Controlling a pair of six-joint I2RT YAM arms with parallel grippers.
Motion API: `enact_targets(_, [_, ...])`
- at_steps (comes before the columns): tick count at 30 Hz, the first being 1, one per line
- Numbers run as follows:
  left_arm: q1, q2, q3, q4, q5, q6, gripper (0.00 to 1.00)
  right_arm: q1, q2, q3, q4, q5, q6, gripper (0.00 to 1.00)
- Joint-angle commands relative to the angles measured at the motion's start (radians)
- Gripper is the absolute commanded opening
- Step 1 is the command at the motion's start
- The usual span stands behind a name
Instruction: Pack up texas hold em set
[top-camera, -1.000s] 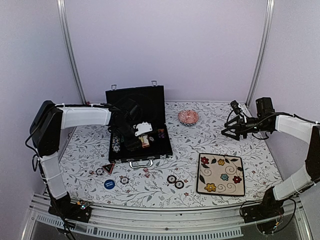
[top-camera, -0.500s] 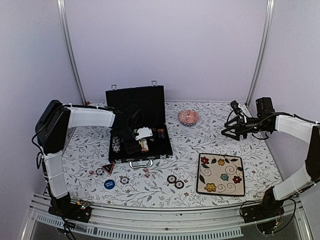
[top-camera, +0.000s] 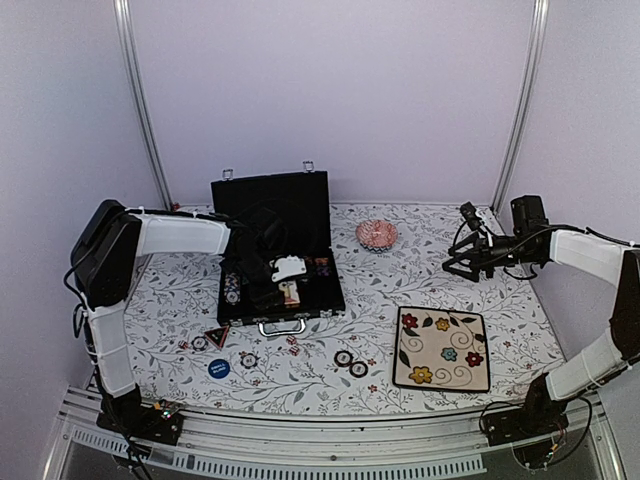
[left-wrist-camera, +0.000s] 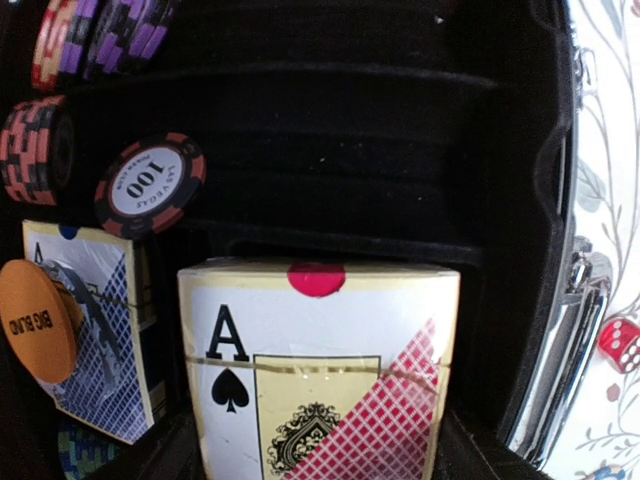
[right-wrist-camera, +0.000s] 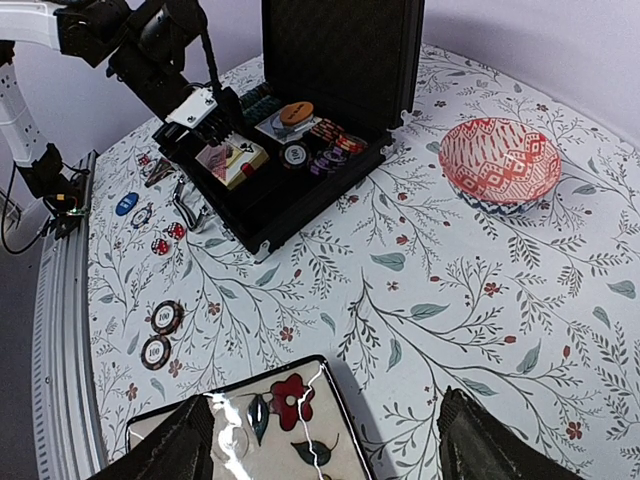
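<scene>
Figure: overhead and both wrist views. The open black case (top-camera: 300, 205) stands left of centre, toward the far edge of the table, with its lid upright.

My left gripper (top-camera: 283, 272) is inside the tray, claw part open around the red-backed card deck (left-wrist-camera: 320, 370) with the ace of spades showing. I cannot tell whether the deck touches the tray floor. Beside it lie:
- a blue-backed deck (left-wrist-camera: 95, 330) under an orange Big Blind button (left-wrist-camera: 35, 320)
- a 100 chip (left-wrist-camera: 150, 185) propped on a ridge
- stacked chips (left-wrist-camera: 35, 150) in the grooves

My right gripper (right-wrist-camera: 328, 400) hangs near the right edge, claw wide and empty. It is just beyond the flowered plate (top-camera: 400, 345) and well apart from the pink bowl (top-camera: 377, 234).

Not yet packed, along the near edge in front of the case:
- a pair of loose chips (top-camera: 343, 358)
- the blue round button (top-camera: 218, 367)
- further chips to its left
- a red die (left-wrist-camera: 622, 345) just outside the case's front wall

Handling, as I judge it:
- **Deck:** a light, stiff block in glossy wrap, likely slick. I would grip it across the long sides, near the middle.
- **Chips:** hard, thin and lying flat on the cloth, so I would pinch them across the rim from above.
- **Dice:** tiny and prone to roll, so I would take them on opposite faces.
- **Lid:** rigid and hinged, so I would push it at its top edge and keep clear of the latches.
</scene>
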Motion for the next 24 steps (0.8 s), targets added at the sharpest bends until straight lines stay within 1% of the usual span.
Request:
enact_targets(1, [0.003, 0.010, 0.009, 0.009, 0.077, 0.017, 0.71, -0.004, 0.017, 0.006, -0.014, -0.015, -0.016, 0.78])
enact_targets(4, [0.003, 0.005, 0.005, 0.019, 0.097, 0.027, 0.73, -0.004, 0.017, 0.007, -0.017, -0.015, -0.019, 0.77])
enact_targets(7, [0.006, 0.001, 0.005, 0.019, 0.065, 0.035, 0.77, -0.005, 0.017, 0.008, -0.019, -0.017, -0.021, 0.78])
enact_targets(11, [0.005, -0.087, 0.009, 0.004, 0.033, 0.037, 0.84, -0.005, 0.019, 0.009, -0.023, -0.019, -0.024, 0.78])
enact_targets(15, [0.006, -0.169, 0.020, -0.017, 0.029, 0.021, 0.85, -0.004, 0.023, 0.012, -0.028, -0.021, -0.027, 0.77])
enact_targets(17, [0.006, -0.208, 0.013, 0.011, 0.033, 0.008, 0.84, -0.004, 0.023, 0.014, -0.028, -0.022, -0.030, 0.77])
enact_targets(18, [0.006, -0.221, 0.005, 0.053, 0.021, -0.012, 0.84, -0.004, 0.023, 0.014, -0.030, -0.021, -0.030, 0.78])
enact_targets(20, [0.005, -0.217, 0.008, 0.129, -0.060, -0.070, 0.79, -0.005, 0.023, 0.014, -0.031, -0.020, -0.032, 0.78])
enact_targets(22, [0.005, -0.176, 0.041, 0.157, -0.162, -0.126, 0.69, -0.005, 0.025, 0.015, -0.031, -0.017, -0.033, 0.78])
enact_targets(24, [0.002, -0.123, 0.084, 0.141, -0.191, -0.170, 0.57, -0.005, 0.025, 0.016, -0.031, -0.017, -0.033, 0.77])
